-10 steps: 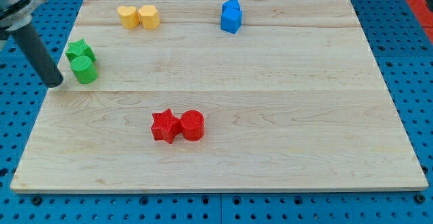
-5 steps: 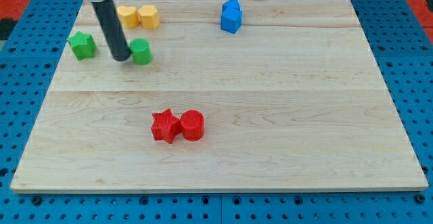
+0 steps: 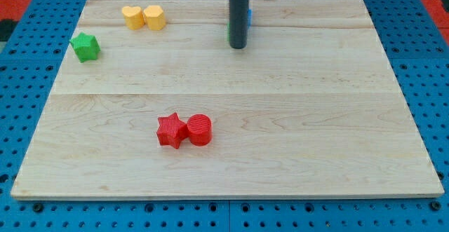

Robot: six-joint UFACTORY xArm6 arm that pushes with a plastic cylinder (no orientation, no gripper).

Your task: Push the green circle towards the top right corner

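Note:
My rod comes down from the view's top in the upper middle, and my tip [image 3: 238,47] rests on the wooden board [image 3: 302,113]. The green circle is almost wholly hidden behind the rod. Only a thin green sliver [image 3: 229,31] shows at the rod's left edge. A bit of a blue block [image 3: 250,16] shows at the rod's right edge. I cannot tell whether the green circle touches it. The green star [image 3: 85,47] sits alone near the board's left edge, far to the left of my tip.
Two yellow blocks [image 3: 131,17] [image 3: 154,17] sit side by side at the upper left. A red star [image 3: 170,130] and a red circle [image 3: 200,129] touch each other below the board's middle. Blue pegboard surrounds the board.
My tip has swept from the board's left edge rightwards and up to the upper middle. It pushed the green circle away from the green star to beside the blue blocks.

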